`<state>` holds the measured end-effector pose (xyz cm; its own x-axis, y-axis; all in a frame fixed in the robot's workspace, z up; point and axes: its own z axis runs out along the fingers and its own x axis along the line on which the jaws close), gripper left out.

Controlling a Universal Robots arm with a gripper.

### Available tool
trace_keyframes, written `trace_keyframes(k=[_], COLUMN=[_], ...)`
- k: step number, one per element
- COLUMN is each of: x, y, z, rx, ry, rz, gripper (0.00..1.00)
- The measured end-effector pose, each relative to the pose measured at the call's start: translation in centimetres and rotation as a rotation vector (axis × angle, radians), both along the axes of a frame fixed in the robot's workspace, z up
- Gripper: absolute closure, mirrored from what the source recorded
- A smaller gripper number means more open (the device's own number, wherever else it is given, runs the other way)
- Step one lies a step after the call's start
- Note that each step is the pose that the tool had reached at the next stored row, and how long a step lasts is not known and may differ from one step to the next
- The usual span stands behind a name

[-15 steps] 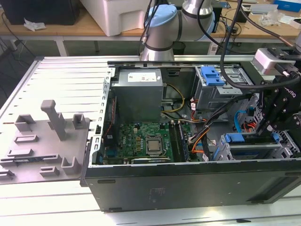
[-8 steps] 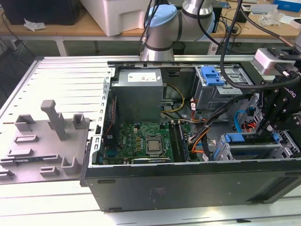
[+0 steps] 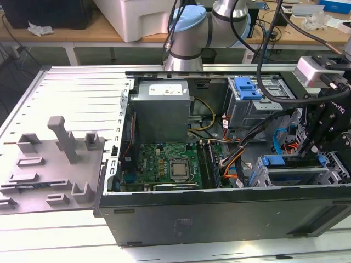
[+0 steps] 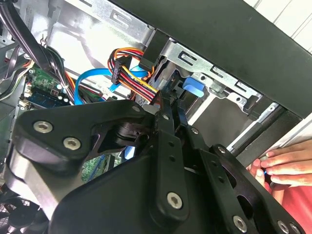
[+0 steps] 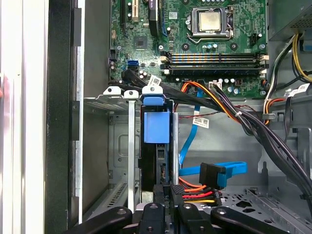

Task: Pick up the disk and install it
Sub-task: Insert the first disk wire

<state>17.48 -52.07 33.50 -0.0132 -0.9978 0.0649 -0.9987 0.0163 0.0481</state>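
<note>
Matt black metal case (image 3: 219, 211), glossy blue plastic disk (image 5: 156, 126) bracket, matt black claw (image 5: 165, 207)

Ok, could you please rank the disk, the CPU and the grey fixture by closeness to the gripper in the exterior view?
From the gripper, in the exterior view:
1. disk: in the drive bay right beside the gripper, on the exterior view's right.
2. CPU: on the motherboard, mid-case.
3. grey fixture: outside the case, on the exterior view's far left.

Silver arm tube, pale blue joint cap (image 3: 189, 22); black linkage gripper (image 4: 168, 124), silver screws, black cables, perhaps pinkish-white wrist block.
</note>
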Motion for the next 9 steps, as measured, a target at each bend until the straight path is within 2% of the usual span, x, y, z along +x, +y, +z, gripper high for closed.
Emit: trace_keyframes(k=[4, 5, 6, 7, 8, 9], x=[0.00, 0.00, 0.00, 0.00, 0.00, 0.00], y=[0.01, 0.00, 0.00, 0.00, 0.00, 0.00], z=[-0.06, -0.06, -0.05, -0.03, -0.03, -0.02], rx=[0.0013, 0.0010, 0.0006, 0.0002, 0.0001, 0.0000], ry=[0.0000, 0.0001, 0.0000, 0.0000, 0.0000, 0.0000], rz=[0.000, 0.000, 0.000, 0.000, 0.000, 0.000], gripper=[0.82, 0.76, 0.76, 0.70, 0.58, 0.58])
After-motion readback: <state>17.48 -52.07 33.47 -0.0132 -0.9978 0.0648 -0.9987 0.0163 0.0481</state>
